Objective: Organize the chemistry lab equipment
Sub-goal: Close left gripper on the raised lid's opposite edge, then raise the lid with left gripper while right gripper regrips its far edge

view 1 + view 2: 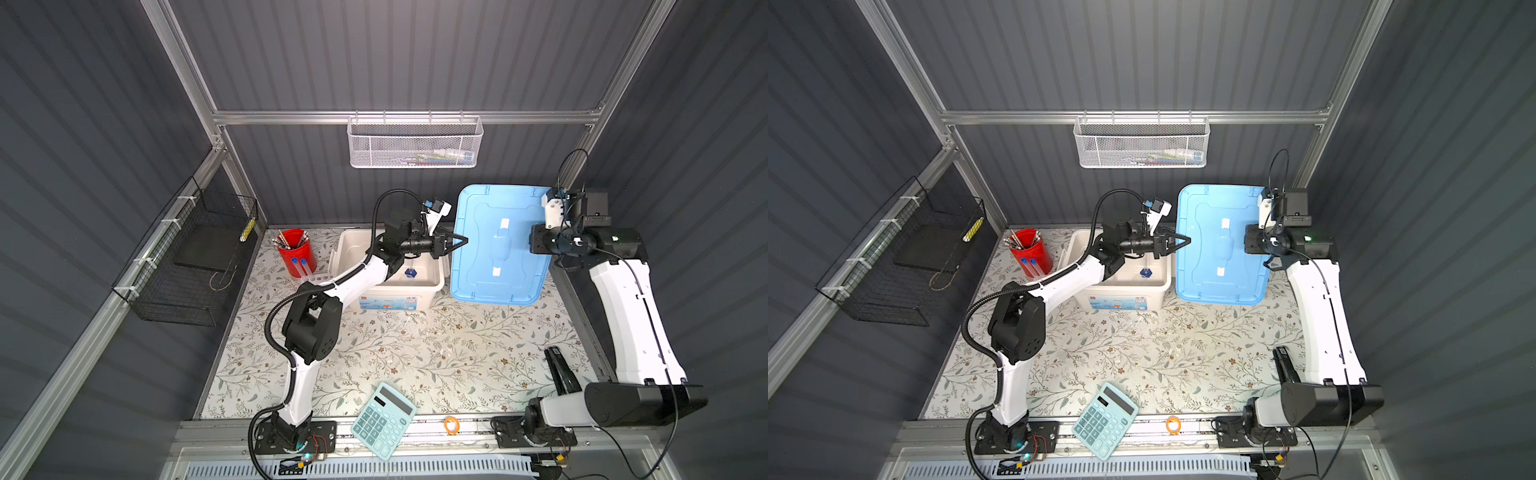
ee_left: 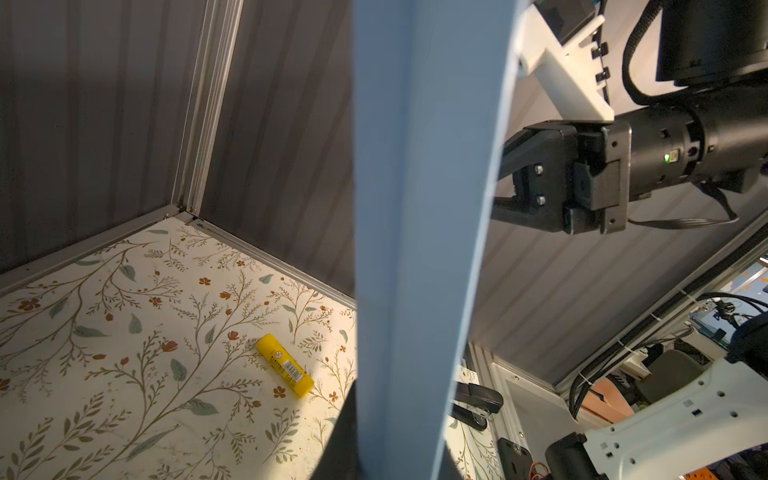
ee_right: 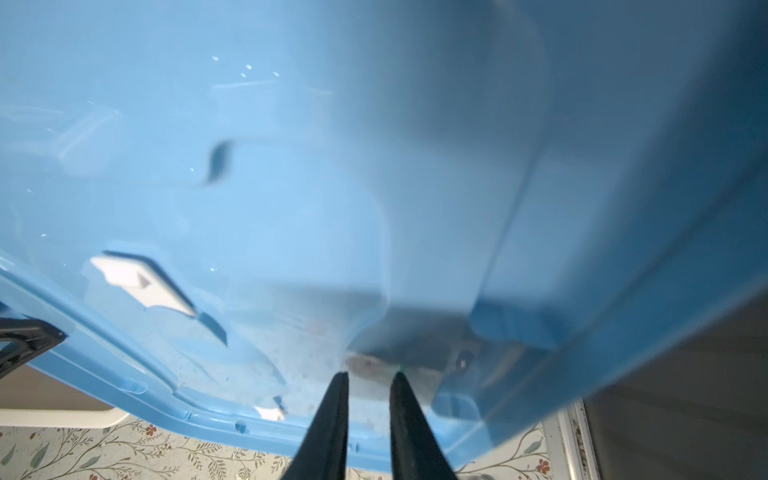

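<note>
A blue lid (image 1: 482, 270) (image 1: 1204, 270) hangs tilted above the table, to the right of an open white bin (image 1: 347, 245). My left gripper (image 1: 464, 241) (image 2: 399, 457) is shut on the lid's left rim; the lid (image 2: 415, 208) passes edge-on between its fingers. My right gripper (image 1: 536, 244) (image 3: 370, 376) is at the lid's right edge, open a little, with the lid (image 3: 291, 166) just past its tips. In the bin lies a slim cylinder on a blue hexagonal foot (image 1: 410, 272). Two blue-capped test tubes (image 1: 300, 267) stand by the red cup (image 1: 295, 253).
A teal calculator (image 1: 384, 419) and an orange ring (image 1: 451, 425) lie at the front edge. A black stapler (image 1: 561, 370) is at the right. A yellow glue stick (image 2: 284, 365) lies under the lid. A white mesh basket (image 1: 415, 143) and a black wire basket (image 1: 191, 257) hang on the walls.
</note>
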`<control>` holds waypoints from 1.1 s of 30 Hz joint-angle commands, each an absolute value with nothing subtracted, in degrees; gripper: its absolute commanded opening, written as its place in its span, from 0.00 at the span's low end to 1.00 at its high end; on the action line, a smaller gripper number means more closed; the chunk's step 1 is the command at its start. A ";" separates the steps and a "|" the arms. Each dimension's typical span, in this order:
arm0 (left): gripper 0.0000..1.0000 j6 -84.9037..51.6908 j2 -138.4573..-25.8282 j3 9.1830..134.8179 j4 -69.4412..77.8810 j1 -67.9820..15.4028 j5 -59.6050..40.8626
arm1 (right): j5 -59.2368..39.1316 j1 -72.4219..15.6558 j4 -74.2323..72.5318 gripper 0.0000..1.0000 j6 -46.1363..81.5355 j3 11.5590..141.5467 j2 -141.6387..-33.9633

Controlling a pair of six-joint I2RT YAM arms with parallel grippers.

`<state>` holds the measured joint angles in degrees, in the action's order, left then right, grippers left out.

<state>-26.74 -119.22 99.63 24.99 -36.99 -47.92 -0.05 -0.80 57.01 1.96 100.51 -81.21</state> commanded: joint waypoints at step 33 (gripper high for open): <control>0.16 7.30 -106.18 110.68 5.75 -37.09 -27.73 | -19.97 -0.62 53.42 0.51 20.55 108.28 -67.33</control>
